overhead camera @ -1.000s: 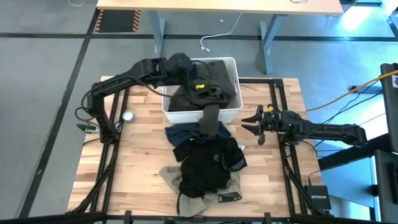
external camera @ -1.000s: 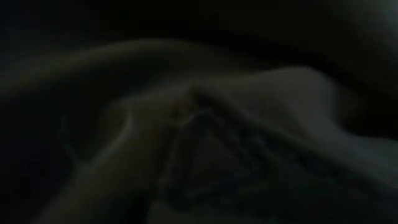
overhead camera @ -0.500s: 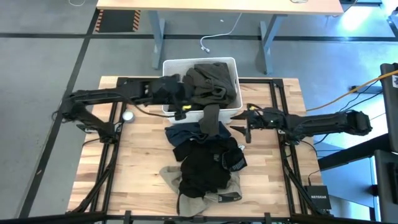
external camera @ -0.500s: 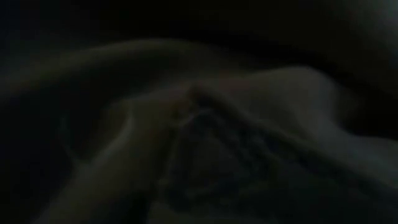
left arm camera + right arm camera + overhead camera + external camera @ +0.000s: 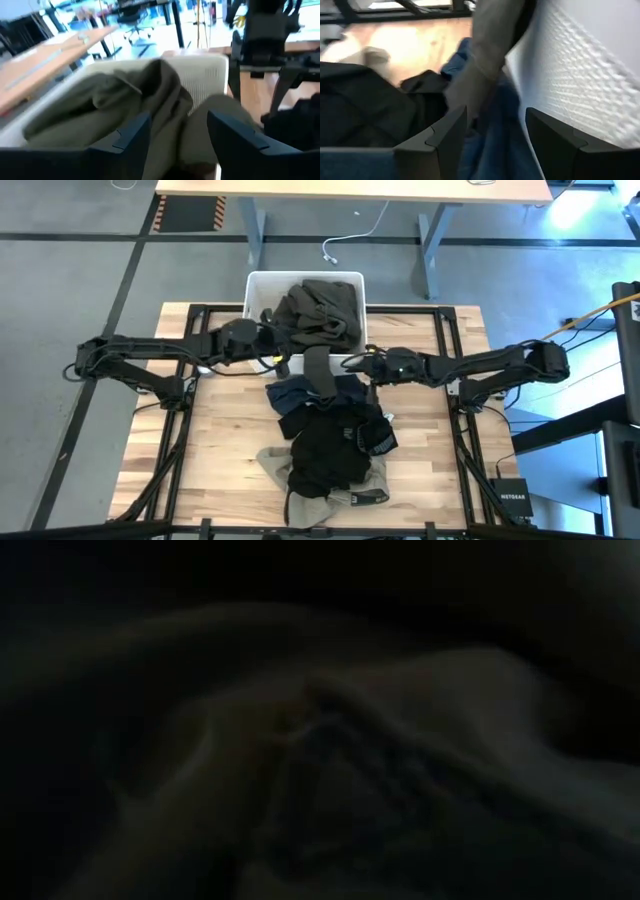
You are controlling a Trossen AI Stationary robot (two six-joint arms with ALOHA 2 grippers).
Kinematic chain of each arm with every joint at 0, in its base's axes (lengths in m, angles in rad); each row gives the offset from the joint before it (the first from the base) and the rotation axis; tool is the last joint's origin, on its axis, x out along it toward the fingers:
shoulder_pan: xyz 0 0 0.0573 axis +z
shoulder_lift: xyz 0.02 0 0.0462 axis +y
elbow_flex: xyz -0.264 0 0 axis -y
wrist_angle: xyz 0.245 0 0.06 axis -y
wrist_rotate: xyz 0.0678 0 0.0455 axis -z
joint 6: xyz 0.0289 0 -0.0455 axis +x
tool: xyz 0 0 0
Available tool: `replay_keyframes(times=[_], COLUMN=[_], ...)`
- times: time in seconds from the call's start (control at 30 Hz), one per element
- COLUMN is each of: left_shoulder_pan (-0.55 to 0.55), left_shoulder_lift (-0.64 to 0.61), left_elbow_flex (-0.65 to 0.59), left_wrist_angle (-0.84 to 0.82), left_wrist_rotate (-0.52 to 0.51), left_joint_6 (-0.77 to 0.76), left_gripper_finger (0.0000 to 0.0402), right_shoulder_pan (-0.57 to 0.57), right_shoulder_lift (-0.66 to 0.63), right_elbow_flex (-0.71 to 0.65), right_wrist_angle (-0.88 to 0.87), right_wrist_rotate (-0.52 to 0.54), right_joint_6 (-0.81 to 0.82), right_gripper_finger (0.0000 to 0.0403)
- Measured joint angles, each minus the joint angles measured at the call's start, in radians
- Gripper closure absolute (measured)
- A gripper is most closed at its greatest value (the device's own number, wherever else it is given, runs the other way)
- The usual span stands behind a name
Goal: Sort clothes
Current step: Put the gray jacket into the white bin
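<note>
Clothes in two lots: dark olive garment (image 5: 322,312) heaped in the white bin (image 5: 256,288) at upper centre of the high view, one olive strip (image 5: 318,368) spilling over the bin's near wall onto the table (image 5: 220,440). Below it, in the middle of the frame, a blue piece (image 5: 290,394), then a black pile (image 5: 330,442), with a khaki edge (image 5: 272,465) poking out at lower centre.

Left gripper (image 5: 268,343) reaching in from the left, right up against the bin's left near corner, just beside the olive heap. Fingers apart in the left wrist view (image 5: 178,131), nothing between them, olive cloth (image 5: 125,107) and the bin's ribbed wall (image 5: 202,75) straight ahead.

Right gripper (image 5: 362,366) coming in from the right, low by the bin's near right corner, just beside the hanging strip and above the blue piece. Fingers spread in the right wrist view (image 5: 495,131), holding nothing; hanging strip (image 5: 490,55) and blue cloth (image 5: 495,125) ahead between them, bin wall (image 5: 580,75) filling the right of the frame, black cloth (image 5: 365,105) at left.

Low view almost black: only dim folds of fabric pressed against the lens, neither arm nor table to be made out. Khaki piece mostly buried under the black pile. Far rim of the bin overhanging the table's back edge. Small round silvery object (image 5: 202,367) on the table, partly covered by the left arm.
</note>
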Motion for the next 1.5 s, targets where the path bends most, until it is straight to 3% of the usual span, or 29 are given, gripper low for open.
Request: replay_keyframes(times=[0.23, 0.47, 0.6, 0.83, 0.93, 1.13, 1.33, 1.5], left_shoulder_pan=[0.002, 0.029, 0.038, 0.041, 0.04, 0.039, 0.012, -0.028], left_shoulder_lift=[0.0, 0.007, 0.018, 0.021, 0.021, 0.022, -0.038, -0.17], left_elbow_flex=[-0.078, -0.094, -0.095, -0.096, -0.096, -0.096, -0.102, -0.099], left_wrist_angle=[-0.023, -0.003, 0.013, 0.025, 0.027, 0.026, -0.019, -0.079], left_wrist_rotate=[-0.03, -0.024, 0.0, 0.023, 0.024, 0.025, 0.012, -0.121], left_joint_6=[-0.078, -0.097, -0.089, -0.076, -0.077, -0.082, -0.11, -0.116], left_gripper_finger=[0.0213, 0.0213, 0.0213, 0.0213, 0.0213, 0.0213, 0.0213, 0.0213], right_shoulder_pan=[0.101, 0.215, 0.211, 0.215, 0.225, 0.224, 0.23, 0.208], right_shoulder_lift=[0.02, 0.091, 0.181, 0.323, 0.341, 0.352, 0.307, 0.248], right_elbow_flex=[0.044, 0.046, 0.065, 0.208, 0.276, 0.372, 0.459, 0.58], right_wrist_angle=[-0.071, 0.055, 0.159, 0.157, 0.15, 0.081, 0.047, -0.045], right_wrist_rotate=[0.153, 0.381, 0.402, 0.424, 0.425, 0.492, 0.612, 0.647], right_joint_6=[-0.001, 0.001, 0.005, -0.081, -0.163, -0.267, -0.414, -0.583], right_gripper_finger=[0.0182, 0.0182, 0.0182, 0.0188, 0.0228, 0.0376, 0.0378, 0.0391])
